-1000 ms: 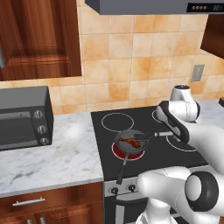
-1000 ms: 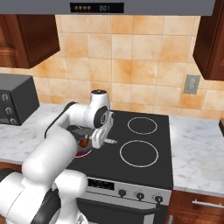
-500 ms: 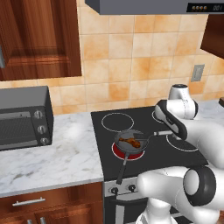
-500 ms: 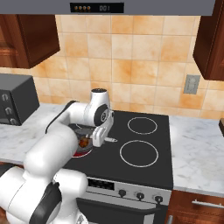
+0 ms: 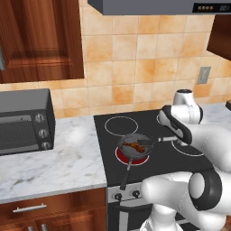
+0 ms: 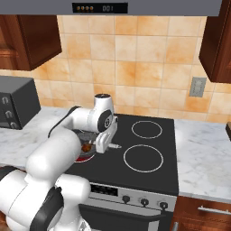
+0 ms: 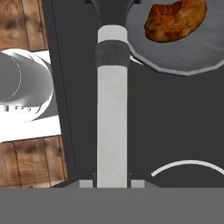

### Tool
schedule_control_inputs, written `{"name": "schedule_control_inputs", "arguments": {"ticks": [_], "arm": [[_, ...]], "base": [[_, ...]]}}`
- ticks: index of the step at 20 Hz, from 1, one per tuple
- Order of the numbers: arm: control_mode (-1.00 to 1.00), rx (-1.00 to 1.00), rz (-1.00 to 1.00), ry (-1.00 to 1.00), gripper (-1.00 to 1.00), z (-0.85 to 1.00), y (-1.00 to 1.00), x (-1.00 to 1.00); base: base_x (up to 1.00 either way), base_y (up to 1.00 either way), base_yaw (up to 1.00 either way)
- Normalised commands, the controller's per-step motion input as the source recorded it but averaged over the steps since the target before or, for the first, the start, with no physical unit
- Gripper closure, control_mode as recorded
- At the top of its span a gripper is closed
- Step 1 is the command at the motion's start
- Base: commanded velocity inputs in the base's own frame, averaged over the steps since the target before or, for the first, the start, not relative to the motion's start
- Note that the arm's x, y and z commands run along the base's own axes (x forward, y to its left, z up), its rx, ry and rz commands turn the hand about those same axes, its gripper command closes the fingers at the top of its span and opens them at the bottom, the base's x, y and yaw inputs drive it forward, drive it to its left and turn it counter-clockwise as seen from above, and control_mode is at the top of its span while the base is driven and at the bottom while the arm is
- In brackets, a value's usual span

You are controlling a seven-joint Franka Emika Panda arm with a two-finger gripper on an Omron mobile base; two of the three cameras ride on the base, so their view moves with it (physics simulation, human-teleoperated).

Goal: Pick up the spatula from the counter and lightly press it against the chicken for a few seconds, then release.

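The pick-up looks done: the gripper [image 7: 112, 183] is clenched on the pale handle of the spatula [image 7: 112, 109]; the tool is off the marble tabletop [image 5: 67, 158] and held out over the black stove [image 7: 175, 127].

From the hand view the handle runs straight away from the gripper, past a dark textured collar, to a dark neck that widens toward the blade; the blade itself passes beyond the top edge, so its far end is hidden.

The chicken [image 7: 175, 19], a browned piece, lies in the grey frying pan [image 7: 192, 54]; the spatula's neck passes just beside it, at the pan's rim rather than over the meat.

In the left base view the pan sits on the front burner [image 5: 121, 157], which glows red; the spatula reaches from the hand toward the side of the pan nearest the arm.

Whether the blade touches the chicken cannot be told from these views; it seems to be on or right over its edge, and the approach looks nearly finished.

By that reading the pressing is what remains: bring the blade onto the top of the chicken, bear down lightly, hold for a few seconds, then let go; none of this can be counted as complete yet; the light press will likely need only a small downward move.
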Motion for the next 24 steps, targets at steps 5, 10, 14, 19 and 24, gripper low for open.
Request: {"name": "schedule_control_inputs", "arguments": {"ticks": [5,10,14,19,24], "arm": [[-1.00,0.00,0.00,0.00,1.00,-0.14,0.00,0.02],[-1.00,0.00,0.00,0.00,1.00,-0.06,-0.03,0.09],[-1.00,0.00,0.00,0.00,1.00,0.00,-0.03,0.12],[-1.00,0.00,0.00,0.00,1.00,-0.02,-0.03,0.11],[-1.00,0.00,0.00,0.00,1.00,-0.06,-0.06,0.04]], "base": [[0.00,0.00,0.00],[0.00,0.00,0.00],[0.00,0.00,0.00],[0.00,0.00,0.00],[0.00,0.00,0.00]]}}
